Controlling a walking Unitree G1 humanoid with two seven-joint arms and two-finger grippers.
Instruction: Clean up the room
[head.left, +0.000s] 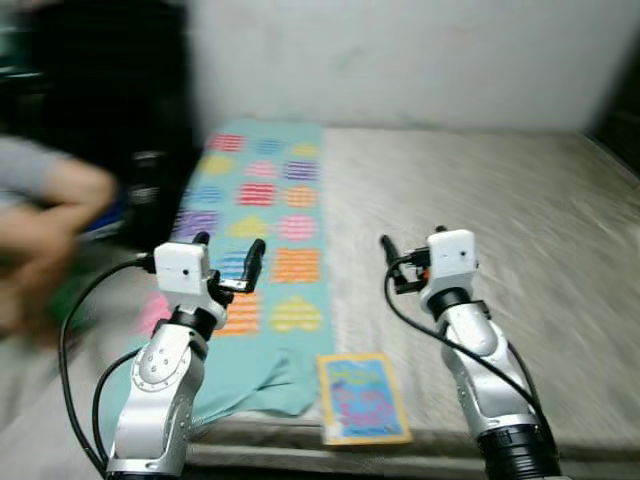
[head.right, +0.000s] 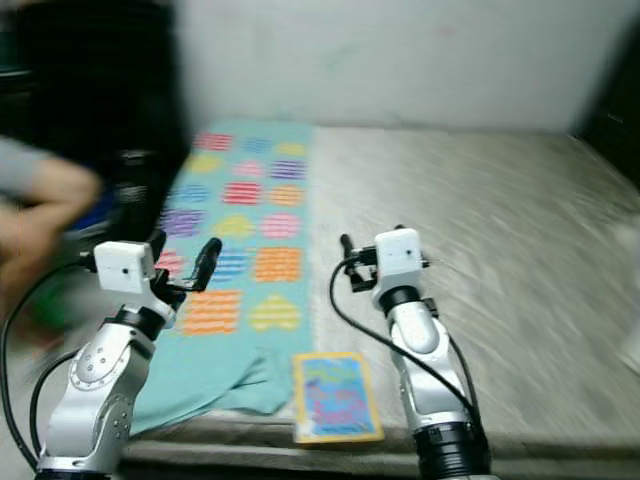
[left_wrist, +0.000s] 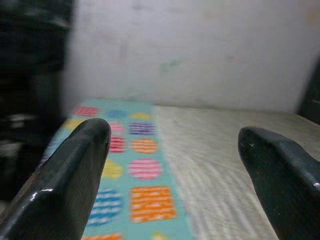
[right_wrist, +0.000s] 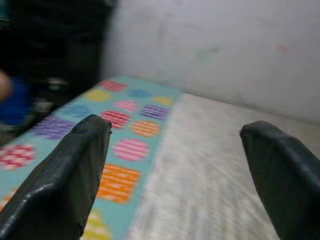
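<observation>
Blurred head views of a bed (head.left: 520, 200) with a grey mattress against a pale wall (head.left: 400, 50). Along the bed's left side, a teal blanket (head.left: 265, 215) patterned with striped hearts and shapes, its near corner rumpled at the bed's edge. Just beside that corner, flat at the near edge, a colourful book (head.left: 362, 398). Left tool (head.left: 228, 255) raised over the blanket, fingers spread wide, empty. Right tool (head.left: 412, 252) raised over bare mattress beside the blanket's edge, fingers likewise parted, gripping nothing. At far left, a person's leg (head.left: 45, 215), blurred, before dark furniture (head.left: 100, 100).
</observation>
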